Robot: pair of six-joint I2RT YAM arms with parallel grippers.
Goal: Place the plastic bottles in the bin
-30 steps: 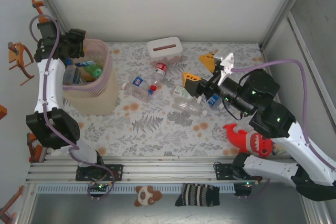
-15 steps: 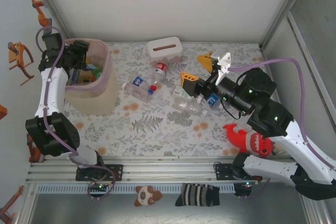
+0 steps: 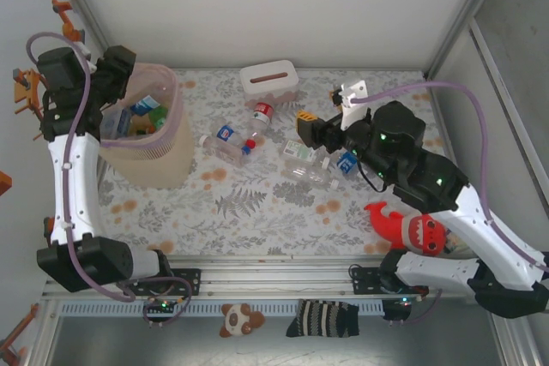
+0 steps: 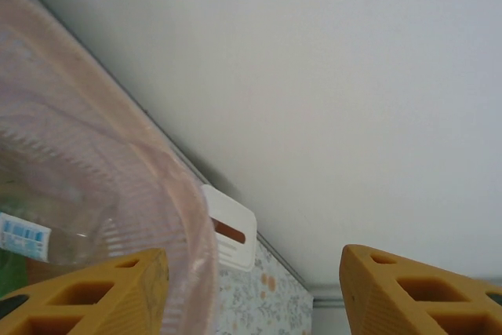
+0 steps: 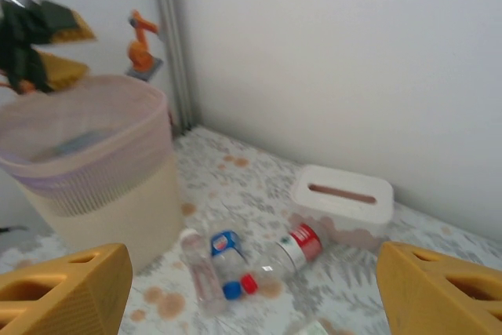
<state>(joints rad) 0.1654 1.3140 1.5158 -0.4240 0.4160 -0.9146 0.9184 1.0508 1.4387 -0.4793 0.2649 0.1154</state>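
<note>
**Top external.** The bin (image 3: 174,123) stands at the 9 o'clock side of the flowered counter (image 3: 257,207). Several plastic bottles (image 3: 144,110) lie inside it. The left arm reaches over the bin's 10 o'clock rim; the left gripper (image 3: 117,69) is dark there and I cannot read its jaws. On the counter, a blue-label bottle (image 3: 225,145) lies near centre. A red-label bottle (image 3: 262,115) is just at its 1 o'clock, and more clear bottles (image 3: 304,167) lie at its 3 o'clock, below the right gripper (image 3: 319,129). A white tissue box (image 3: 268,81) is at 12 o'clock and a red plush shark (image 3: 412,231) at 4 o'clock.

**Left wrist.** The left gripper (image 4: 251,296) is spread apart with nothing between its jaws. One finger (image 4: 94,288) sits over the bin's rim (image 4: 187,221). A clear bottle (image 4: 35,239) shows inside the bin.

**Right wrist.** The right gripper (image 5: 255,296) is wide apart and empty. The bin (image 5: 102,186) is at 9 o'clock. The red-label bottle (image 5: 296,244) and blue-label bottle (image 5: 205,263) lie just apart at 6 o'clock, and the tissue box (image 5: 343,194) is at 3 o'clock.
</note>
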